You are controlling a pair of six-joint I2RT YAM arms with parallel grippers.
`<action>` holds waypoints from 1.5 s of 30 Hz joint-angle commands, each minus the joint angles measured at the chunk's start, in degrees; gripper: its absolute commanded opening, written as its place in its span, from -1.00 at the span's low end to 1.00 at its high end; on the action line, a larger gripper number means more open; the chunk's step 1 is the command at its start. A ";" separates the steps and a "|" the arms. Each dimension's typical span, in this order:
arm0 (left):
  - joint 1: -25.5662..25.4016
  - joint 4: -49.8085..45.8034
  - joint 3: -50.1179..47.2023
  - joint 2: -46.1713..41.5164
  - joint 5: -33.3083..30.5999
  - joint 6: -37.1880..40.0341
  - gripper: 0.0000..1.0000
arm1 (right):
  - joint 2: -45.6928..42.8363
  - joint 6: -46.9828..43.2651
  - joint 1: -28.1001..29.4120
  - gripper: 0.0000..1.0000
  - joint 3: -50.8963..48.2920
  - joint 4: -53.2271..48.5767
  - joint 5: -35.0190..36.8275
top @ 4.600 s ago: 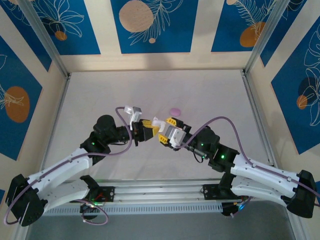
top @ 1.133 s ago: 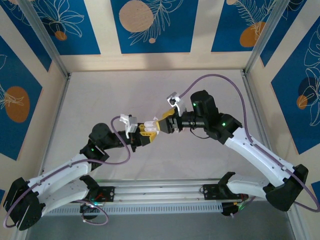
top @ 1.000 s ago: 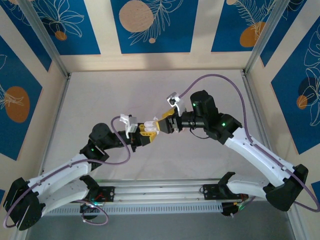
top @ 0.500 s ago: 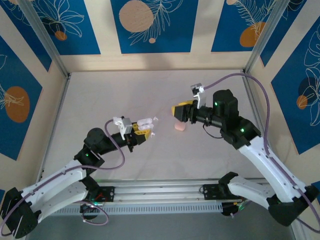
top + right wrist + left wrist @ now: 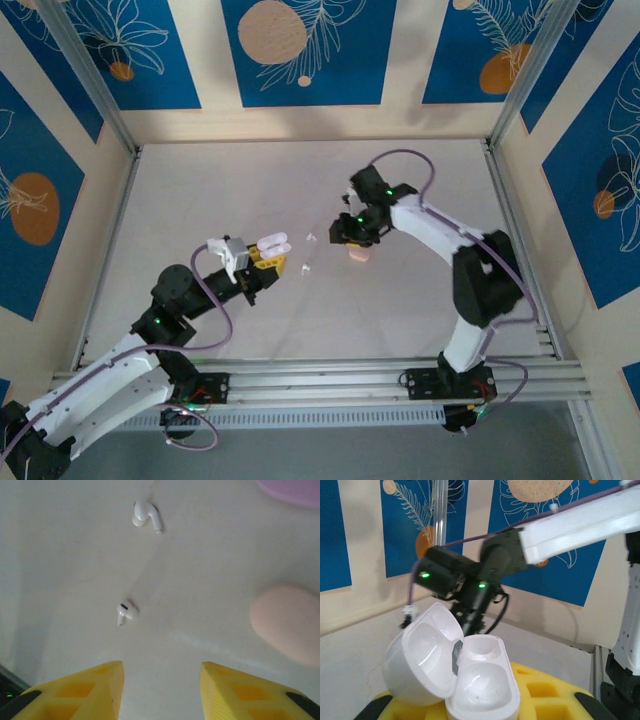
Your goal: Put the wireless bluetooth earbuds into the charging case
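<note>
Left gripper (image 5: 272, 260): fingers closed on open white case (image 5: 470, 680). Right gripper (image 5: 160, 672): fingers apart, empty; bud (image 5: 126, 612) at 11 o'clock, bud (image 5: 146, 515) at 12, pink case (image 5: 287, 622) at 2.

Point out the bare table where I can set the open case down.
Bare: the table from the back wall to the arms, widest at the far left; also the near strip between both arms. Crowded: the middle, where two white earbuds, the pink case and the lilac case lie by the right end effector.
</note>
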 commanded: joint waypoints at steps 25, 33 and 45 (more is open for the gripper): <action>-0.43 -4.67 0.65 -3.34 -2.98 3.83 -0.72 | 38.52 -29.30 8.18 0.05 48.69 -23.81 13.09; -0.43 -5.06 0.85 -3.12 -2.81 3.92 -0.72 | 41.45 -30.90 8.36 0.02 50.91 -24.64 13.84; -0.35 -4.89 1.27 -2.25 -2.54 3.31 -0.72 | 43.02 -31.43 8.51 -0.19 51.05 -24.79 14.20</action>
